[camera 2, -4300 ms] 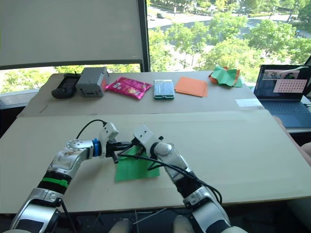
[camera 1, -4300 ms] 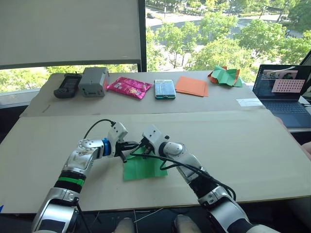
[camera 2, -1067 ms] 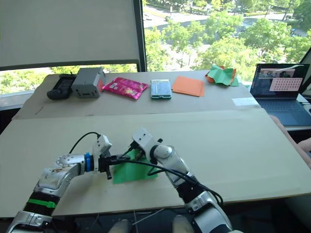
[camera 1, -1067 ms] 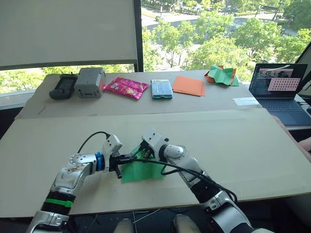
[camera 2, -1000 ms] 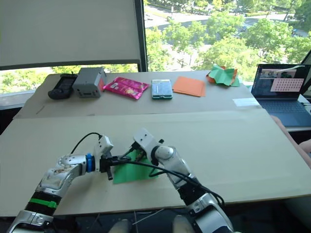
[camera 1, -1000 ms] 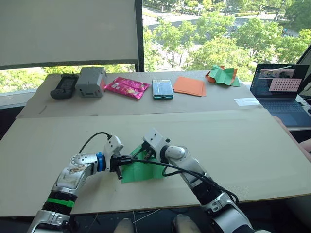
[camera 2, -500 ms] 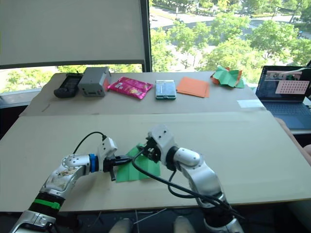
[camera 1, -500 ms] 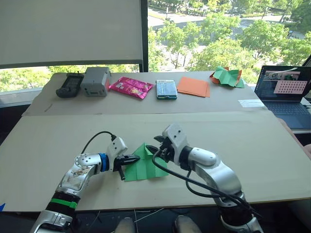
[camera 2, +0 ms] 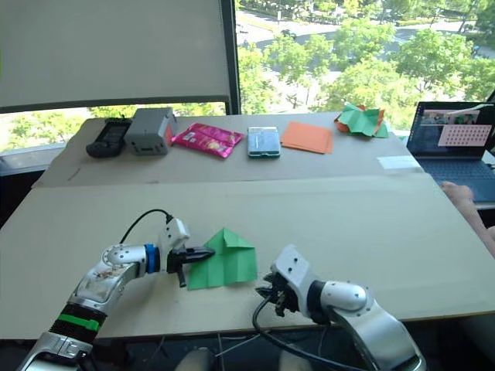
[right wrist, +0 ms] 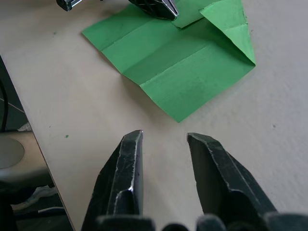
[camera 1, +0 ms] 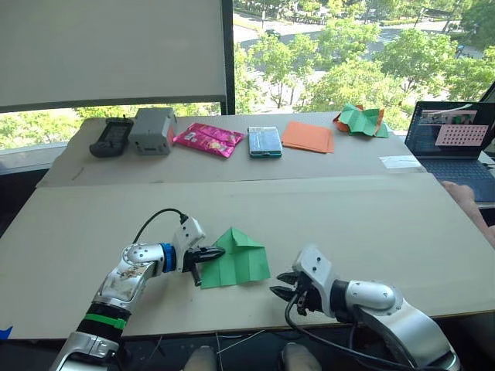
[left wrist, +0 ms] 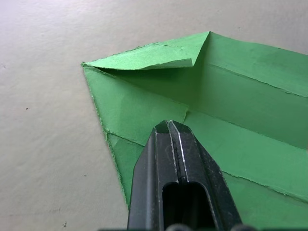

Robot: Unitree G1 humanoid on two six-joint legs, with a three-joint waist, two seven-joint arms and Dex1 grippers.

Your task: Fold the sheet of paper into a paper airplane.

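Observation:
The sheet of paper (camera 1: 238, 261) is bright green and lies flat on the near table, creased lengthwise, with its far corners folded into a point. One folded flap (left wrist: 144, 57) stands slightly raised. My left gripper (camera 1: 210, 253) is shut, its tip (left wrist: 168, 126) resting on the paper's left part beside the centre crease. My right gripper (camera 1: 283, 285) is open near the table's front edge, a short way right of the paper and apart from it; its fingers (right wrist: 127, 168) hold nothing.
On the back table lie a black controller (camera 1: 107, 136), a grey box (camera 1: 151, 129), a pink packet (camera 1: 207, 140), a teal case (camera 1: 264, 142), orange sheets (camera 1: 308, 137) and a crumpled green-and-orange heap (camera 1: 360, 120). A laptop (camera 1: 452, 143) and a person's arm (camera 1: 468, 202) are at right.
My right gripper has let go of the paper's far part and drawn back towards the front edge, open. The paper's far end now forms a point. The left gripper stays put.

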